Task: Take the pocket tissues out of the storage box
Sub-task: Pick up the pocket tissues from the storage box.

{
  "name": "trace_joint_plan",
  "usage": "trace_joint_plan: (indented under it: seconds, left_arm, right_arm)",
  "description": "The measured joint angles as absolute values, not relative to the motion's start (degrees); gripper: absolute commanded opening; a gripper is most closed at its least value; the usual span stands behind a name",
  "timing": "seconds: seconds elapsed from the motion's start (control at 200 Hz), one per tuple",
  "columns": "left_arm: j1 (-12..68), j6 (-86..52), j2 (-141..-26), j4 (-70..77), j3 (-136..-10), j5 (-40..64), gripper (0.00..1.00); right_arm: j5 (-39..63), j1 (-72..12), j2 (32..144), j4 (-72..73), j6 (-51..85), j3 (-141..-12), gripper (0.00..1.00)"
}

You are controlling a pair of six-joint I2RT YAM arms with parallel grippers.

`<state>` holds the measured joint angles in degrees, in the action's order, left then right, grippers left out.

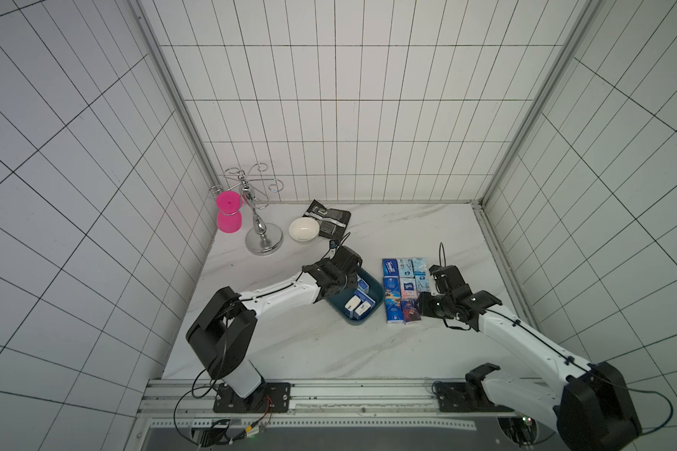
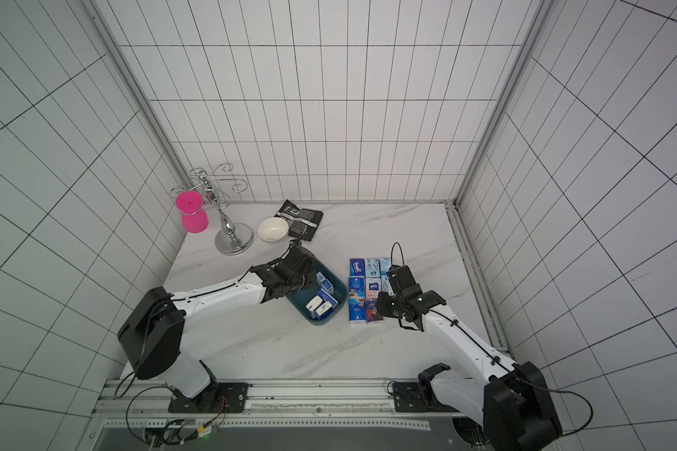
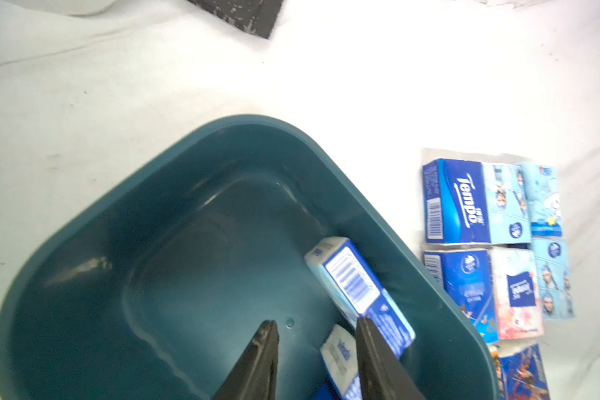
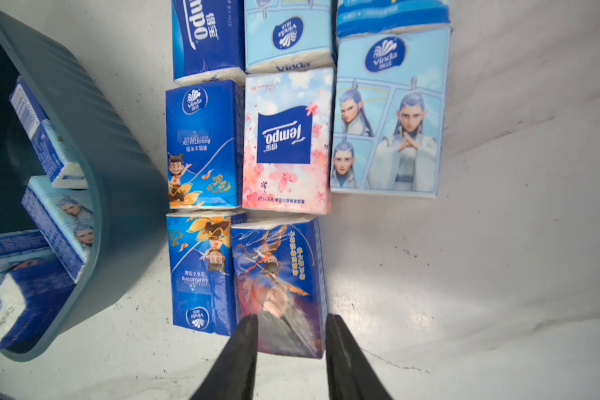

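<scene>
Robot lab cell, not a lived-in room. White grid walls are boxing in a marble-look table, and aluminium posts are framing the corners. A left arm and a right arm are sitting bolted to a metal rail at the front edge, with cables trailing loose below. Household props are sitting about the table: a cup stand, a bowl and tissues.

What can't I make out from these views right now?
- Pocket tissues left in the storage box: left arm covers part in both top views; left wrist view's edge cuts some.
- Left claw touching the barcode packet or not: left wrist view blurred.
- Right claw's height above the laid-out packets: right wrist view looks along it.
</scene>
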<state>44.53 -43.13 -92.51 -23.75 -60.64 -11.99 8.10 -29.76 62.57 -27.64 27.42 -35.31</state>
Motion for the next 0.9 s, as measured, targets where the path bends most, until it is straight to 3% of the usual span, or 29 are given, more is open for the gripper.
trace_joint_plan:
  seconds: [0.455, 0.725, 0.9]
  left_arm:
    - [45.7, -44.7, -100.7, -21.8, -63.6, -11.8, 0.42]
    - [45.7, -45.8, -102.4, -18.7, -64.1, -11.8, 0.11]
    - [45.6, -46.3, -102.5, -17.9, -64.1, -12.0, 0.02]
  right_arm:
    - [8.1, -29.8, 60.5, -27.9, 27.4, -35.3, 0.37]
    - [8.1, -29.8, 60.5, -28.1, 27.4, -35.3, 0.36]
    - [8.1, -29.8, 60.4, -28.1, 27.4, -35.3, 0.37]
